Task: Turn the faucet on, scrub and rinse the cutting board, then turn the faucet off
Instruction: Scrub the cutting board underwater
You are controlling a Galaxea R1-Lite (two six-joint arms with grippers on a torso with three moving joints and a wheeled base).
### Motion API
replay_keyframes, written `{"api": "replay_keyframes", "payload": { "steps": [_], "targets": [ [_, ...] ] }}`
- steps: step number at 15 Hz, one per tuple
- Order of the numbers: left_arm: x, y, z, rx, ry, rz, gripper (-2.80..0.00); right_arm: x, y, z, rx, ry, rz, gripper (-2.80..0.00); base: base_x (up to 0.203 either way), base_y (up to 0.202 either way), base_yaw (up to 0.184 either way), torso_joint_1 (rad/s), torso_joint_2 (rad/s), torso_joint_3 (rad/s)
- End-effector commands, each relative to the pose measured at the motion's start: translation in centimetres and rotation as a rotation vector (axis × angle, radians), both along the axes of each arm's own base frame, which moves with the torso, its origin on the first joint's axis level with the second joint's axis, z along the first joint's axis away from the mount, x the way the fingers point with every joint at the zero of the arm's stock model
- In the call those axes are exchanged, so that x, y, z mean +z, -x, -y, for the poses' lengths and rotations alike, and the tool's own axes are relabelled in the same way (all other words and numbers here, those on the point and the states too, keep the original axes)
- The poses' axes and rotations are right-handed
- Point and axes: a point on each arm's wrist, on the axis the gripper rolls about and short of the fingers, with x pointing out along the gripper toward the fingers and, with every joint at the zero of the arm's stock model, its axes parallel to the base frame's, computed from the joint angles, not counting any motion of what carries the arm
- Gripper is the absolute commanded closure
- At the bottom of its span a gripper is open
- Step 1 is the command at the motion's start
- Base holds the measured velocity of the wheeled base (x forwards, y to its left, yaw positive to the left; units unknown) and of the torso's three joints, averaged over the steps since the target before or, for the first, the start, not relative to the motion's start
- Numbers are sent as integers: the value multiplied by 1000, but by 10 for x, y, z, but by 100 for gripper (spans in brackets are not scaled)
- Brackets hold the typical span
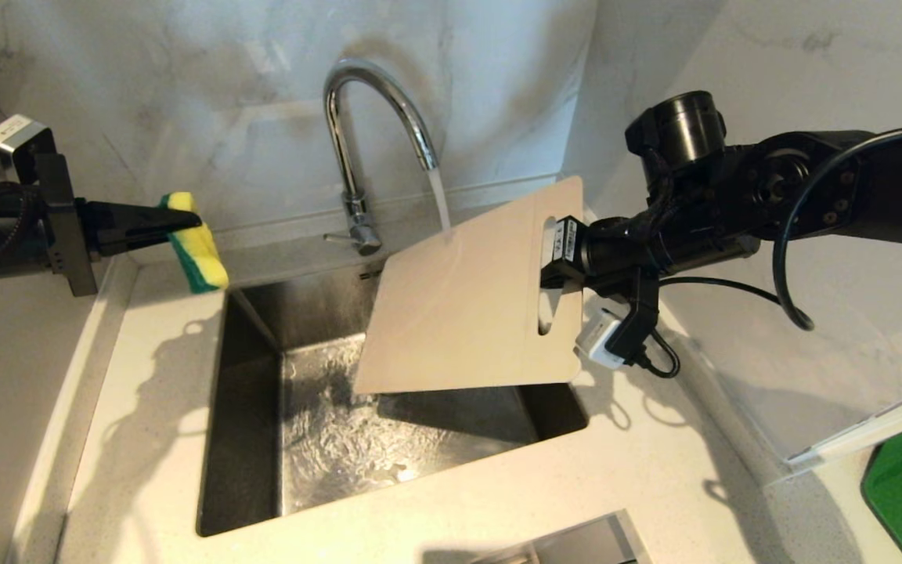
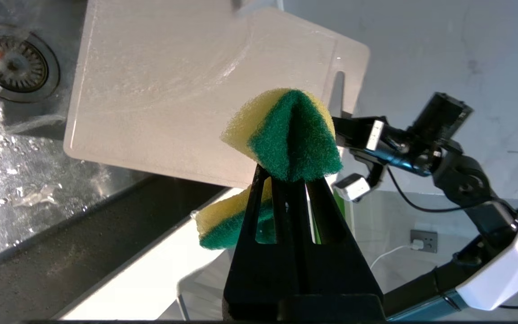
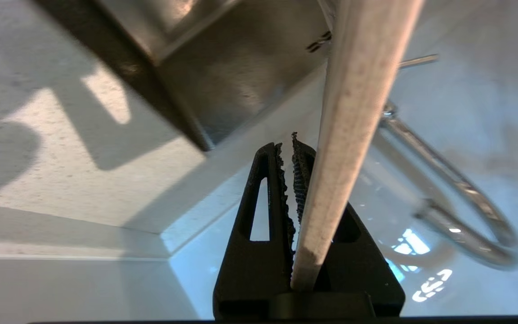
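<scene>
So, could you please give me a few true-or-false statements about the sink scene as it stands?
1. Water is running from the faucet onto the board. True.
2. The board lies flat on the sink floor. False: the right gripper holds it tilted above the sink, clamped at its slot end.
3. The left gripper is shut on a sponge. True.
4. The sponge is pressed against the board. False: it is held apart from it, over the counter left of the sink.
5. The sponge is pink. False: it is yellow and green.
</scene>
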Motion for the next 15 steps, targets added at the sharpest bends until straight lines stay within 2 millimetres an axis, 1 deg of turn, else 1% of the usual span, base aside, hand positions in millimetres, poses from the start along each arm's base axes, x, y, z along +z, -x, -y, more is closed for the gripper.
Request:
{"api": "replay_keyframes", "payload": {
  "steps": [1,8,15],
  "targets": [
    [-3,0,4,-19,3,-13,0,11,15,-10,44,-5,29,0,0,0,0,0,0,0],
    [-6,0,10,-41,2,-23,0,4,37,-49,143,-15,-23,0,0,0,0,0,0,0],
    [-11,-1,16,-65,0,-39,0,-8,49,-62,187,6,-67,0,0,0,0,0,0,0]
  ]
}}
